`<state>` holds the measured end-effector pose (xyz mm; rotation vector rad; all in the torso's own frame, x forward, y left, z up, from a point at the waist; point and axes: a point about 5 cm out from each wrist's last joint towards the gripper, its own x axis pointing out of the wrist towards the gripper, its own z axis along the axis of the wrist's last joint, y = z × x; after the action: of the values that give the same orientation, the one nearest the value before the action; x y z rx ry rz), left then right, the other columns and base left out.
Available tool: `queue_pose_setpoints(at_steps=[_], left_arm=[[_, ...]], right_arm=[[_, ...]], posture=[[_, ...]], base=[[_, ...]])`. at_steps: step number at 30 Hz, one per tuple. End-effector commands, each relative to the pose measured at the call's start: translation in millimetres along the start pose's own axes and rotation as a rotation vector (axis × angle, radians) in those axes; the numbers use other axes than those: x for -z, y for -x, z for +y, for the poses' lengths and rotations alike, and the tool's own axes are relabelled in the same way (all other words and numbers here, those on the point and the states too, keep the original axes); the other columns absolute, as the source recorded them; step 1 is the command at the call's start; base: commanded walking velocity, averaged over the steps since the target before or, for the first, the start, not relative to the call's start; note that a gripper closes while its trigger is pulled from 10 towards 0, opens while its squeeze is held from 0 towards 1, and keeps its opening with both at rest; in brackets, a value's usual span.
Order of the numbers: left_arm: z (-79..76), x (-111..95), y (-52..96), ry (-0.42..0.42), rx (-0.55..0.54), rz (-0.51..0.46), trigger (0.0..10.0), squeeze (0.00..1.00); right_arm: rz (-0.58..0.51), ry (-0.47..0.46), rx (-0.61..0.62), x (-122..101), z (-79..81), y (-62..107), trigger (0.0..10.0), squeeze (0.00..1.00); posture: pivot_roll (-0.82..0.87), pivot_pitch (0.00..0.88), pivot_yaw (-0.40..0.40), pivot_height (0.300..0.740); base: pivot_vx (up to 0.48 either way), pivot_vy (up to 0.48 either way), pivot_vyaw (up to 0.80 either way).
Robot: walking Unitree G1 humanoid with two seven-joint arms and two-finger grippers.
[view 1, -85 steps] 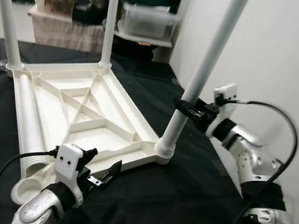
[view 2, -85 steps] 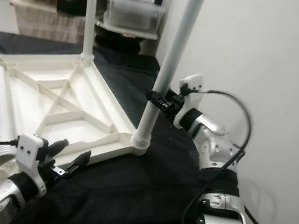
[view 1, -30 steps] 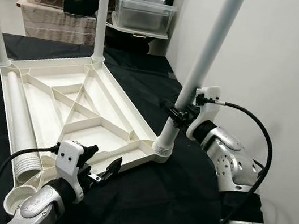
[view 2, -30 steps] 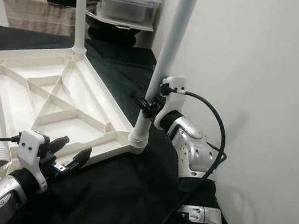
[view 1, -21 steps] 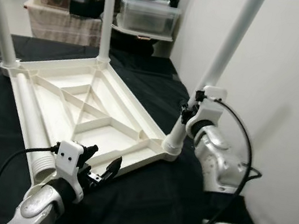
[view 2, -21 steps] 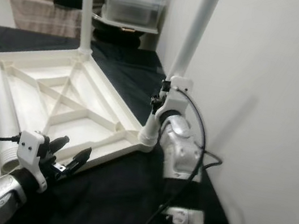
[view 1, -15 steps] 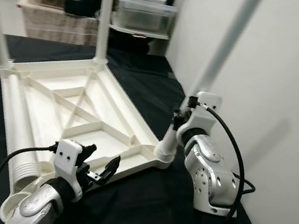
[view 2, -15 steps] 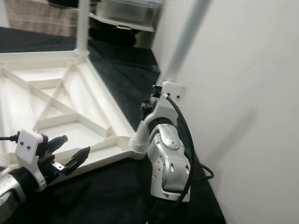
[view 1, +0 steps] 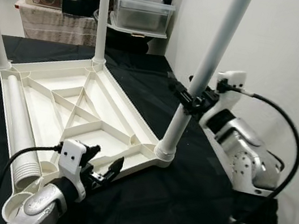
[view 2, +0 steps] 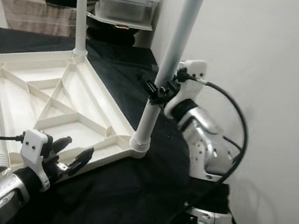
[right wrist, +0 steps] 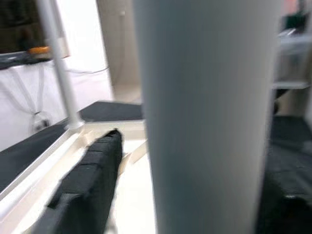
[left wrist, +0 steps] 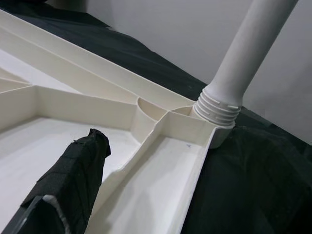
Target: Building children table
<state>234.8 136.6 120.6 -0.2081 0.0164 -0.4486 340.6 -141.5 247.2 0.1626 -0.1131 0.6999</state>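
even, bright indoor light fills both eye views, sharp throughout, with soft shadows on the wall (view 1: 297, 50) and black cloth (view 1: 181, 198), while the right wrist view is blurred, its near leg (right wrist: 204, 117) out of focus.

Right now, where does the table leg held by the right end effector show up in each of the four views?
Left eye view: the leg rises right of centre, right end effector around it.
Right eye view: the leg stands at centre.
Left wrist view: its threaded base in the corner socket.
Right wrist view: a blurred column up close.
Shared landmark: the upturned white tabletop.
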Motion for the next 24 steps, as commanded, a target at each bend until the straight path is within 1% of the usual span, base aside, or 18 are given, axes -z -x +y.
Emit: queue_pose_setpoints(at_steps=[1,2,4,5,6,7,8,9,10,11,12,14,16,17,18,19,20,24], left_arm=[[0.4,3,0.4,0.003,0.002,0.007,10.0,0.0],[1.1,2,-0.4,0.0,0.002,0.005,10.0,0.0],[1.1,2,-0.4,0.0,0.002,0.005,10.0,0.0],[1.7,2,-0.3,-0.005,0.004,0.004,10.0,0.0],[1.7,2,-0.3,-0.005,0.004,0.004,10.0,0.0],[1.9,2,0.3,-0.006,0.004,0.005,10.0,0.0],[2.2,2,1.1,-0.008,0.003,0.006,10.0,0.0],[2.3,2,1.5,-0.008,0.003,0.006,10.0,0.0],[2.3,2,1.5,-0.008,0.003,0.006,10.0,0.0],[2.2,2,1.5,-0.008,0.004,0.006,10.0,0.0],[1.9,1,1.2,-0.009,0.007,0.005,10.0,0.0],[2.1,0,1.0,-0.008,0.011,0.005,10.0,0.0],[2.2,0,1.0,-0.008,0.012,0.005,10.0,0.0],[2.2,0,0.9,-0.008,0.017,0.007,10.0,0.0],[1.9,1,0.7,-0.008,0.023,0.01,10.0,0.0],[1.7,1,0.5,-0.008,0.027,0.013,10.0,0.0],[1.3,2,0.0,-0.008,0.031,0.014,10.0,0.0],[1.0,2,-0.4,-0.007,0.032,0.015,10.0,0.0]], right_arm=[[0.007,-0.008,-0.019,2,0.1,0.2,10.0,0.0],[0.047,-0.047,-0.041,15,-1.0,0.5,0.0,0.0],[0.047,-0.047,-0.041,15,-1.0,0.5,0.0,0.0],[0.126,-0.121,0.071,40,-3.9,-5.3,0.0,0.0],[0.126,-0.121,0.071,40,-3.9,-5.3,0.0,0.0],[0.159,-0.128,0.153,48,-5.1,-8.2,0.0,0.0],[0.162,-0.09,0.344,51,-12.6,-9.3,0.0,0.0],[0.155,-0.061,0.471,52,-17.5,-8.8,0.0,0.0],[0.155,-0.061,0.471,52,-17.5,-8.8,0.0,0.0],[0.175,-0.097,0.683,57,-25.0,-0.5,0.0,0.0],[0.19,-0.084,0.777,62,-19.0,6.2,0.0,0.0],[0.195,-0.116,0.721,65,6.2,6.4,0.2,0.0],[0.189,-0.12,0.677,65,13.5,4.8,0.2,0.0],[0.145,-0.12,0.611,57,22.1,0.8,10.0,0.0],[0.09,-0.136,0.532,48,27.4,-2.3,10.0,0.0],[0.053,-0.117,0.492,41,28.4,-2.8,10.0,0.26],[0.026,-0.116,0.436,36,27.5,-4.2,10.0,1.0],[0.017,-0.117,0.408,33,25.7,-4.9,10.0,1.0]], posture=[[0.02,0.0,-0.121,0.74],[0.02,0.0,-0.121,0.74],[0.02,0.0,-0.121,0.74],[0.04,0.0,-0.127,0.74],[0.04,0.0,-0.127,0.74],[0.04,0.0,-0.127,0.74],[0.04,0.0,-0.126,0.74],[0.04,0.0,-0.126,0.74],[0.04,0.0,-0.126,0.74],[0.03,0.0,-0.122,0.74],[0.04,0.0,-0.12,0.74],[0.03,0.0,-0.113,0.74],[0.03,0.0,-0.113,0.74],[0.02,0.0,-0.107,0.74],[0.02,0.0,-0.107,0.74],[0.02,0.0,-0.107,0.74],[0.01,0.0,-0.103,0.74],[0.01,0.0,-0.103,0.74]], base=[[0.0,0.0,0.0],[0.0,0.0,0.0],[0.0,0.0,0.0],[0.0,0.0,0.0],[0.0,0.0,0.0],[0.0,0.0,0.0],[0.0,0.0,0.0],[0.0,0.0,0.0],[0.0,0.0,0.0],[0.0,0.0,0.0],[0.0,0.0,0.0],[0.0,0.0,0.0],[0.0,0.0,0.0],[0.0,0.0,0.0],[0.0,0.0,0.0],[0.0,0.0,0.0],[0.0,0.0,0.0],[0.0,0.0,0.0]])
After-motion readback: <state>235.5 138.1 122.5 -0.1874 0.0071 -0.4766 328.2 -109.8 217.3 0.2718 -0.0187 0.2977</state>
